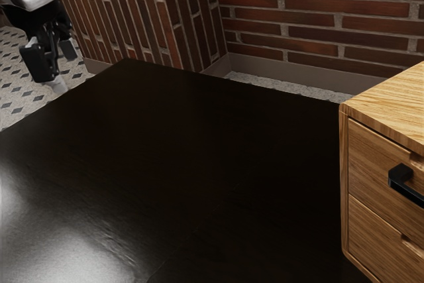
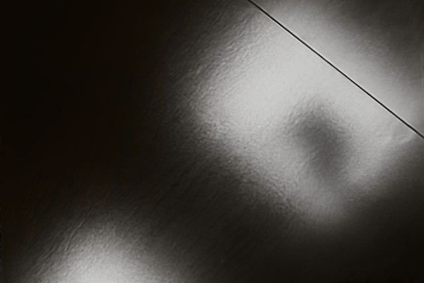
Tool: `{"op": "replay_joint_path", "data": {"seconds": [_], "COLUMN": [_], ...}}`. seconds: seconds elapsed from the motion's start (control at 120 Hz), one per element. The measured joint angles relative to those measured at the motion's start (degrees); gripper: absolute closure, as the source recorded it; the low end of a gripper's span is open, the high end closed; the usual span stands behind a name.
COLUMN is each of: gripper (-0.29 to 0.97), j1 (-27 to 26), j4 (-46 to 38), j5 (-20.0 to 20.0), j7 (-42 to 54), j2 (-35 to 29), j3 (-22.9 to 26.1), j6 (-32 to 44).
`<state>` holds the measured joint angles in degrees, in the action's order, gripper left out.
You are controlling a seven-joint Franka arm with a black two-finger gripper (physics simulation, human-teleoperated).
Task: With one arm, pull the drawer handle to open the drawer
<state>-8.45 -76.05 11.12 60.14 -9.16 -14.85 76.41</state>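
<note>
**Dark worktop (image 1: 165, 164) beneath the hand, handle well apart: the approach was the step in hand**

Dark, glossy worktop lay closest, patched with pale reflections under the hand in the wrist view. The gripper (image 1: 53, 71) hung at the exterior view's upper left, above the worktop's far corner. Whether it stood open or closed could not be told, and no object showed in its hold.

Across the worktop, at the exterior view's right edge, stood a wooden cabinet (image 1: 391, 107). Its upper drawer (image 1: 372, 164) appeared shut, and the black drawer handle (image 1: 404, 183) jutted from the drawer's front. A lower drawer (image 1: 377, 243) sat beneath it, and a brick wall (image 1: 318, 11) rose behind.

By my judgement the reach had not yet begun. The next move called for carrying the hand across the worktop, turning it to face the drawer front and closing on the handle before any pull.
</note>
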Motion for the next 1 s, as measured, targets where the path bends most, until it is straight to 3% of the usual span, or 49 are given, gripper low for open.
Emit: {"op": "replay_joint_path", "data": {"seconds": [0.267, 0.55, 0.75, 0.883, 1.0], "gripper": [0.00, 0.00, 0.00, 0.00, 0.00], "j1": [-1.06, -10.91, -15.76, -22.95, -30.82], "j4": [0.32, -1.15, -15.71, -22.56, -24.61], "j5": [0.08, -3.19, -4.09, -3.72, -3.54], "j7": [3.91, 14.94, 22.59, 26.50, 29.31], "j2": [-1.12, -0.11, -6.46, -8.89, -9.03], "j3": [2.45, 3.75, 3.37, 3.05, -0.65], "j6": [0.66, 8.50, 19.95, 28.33, 34.11]}}
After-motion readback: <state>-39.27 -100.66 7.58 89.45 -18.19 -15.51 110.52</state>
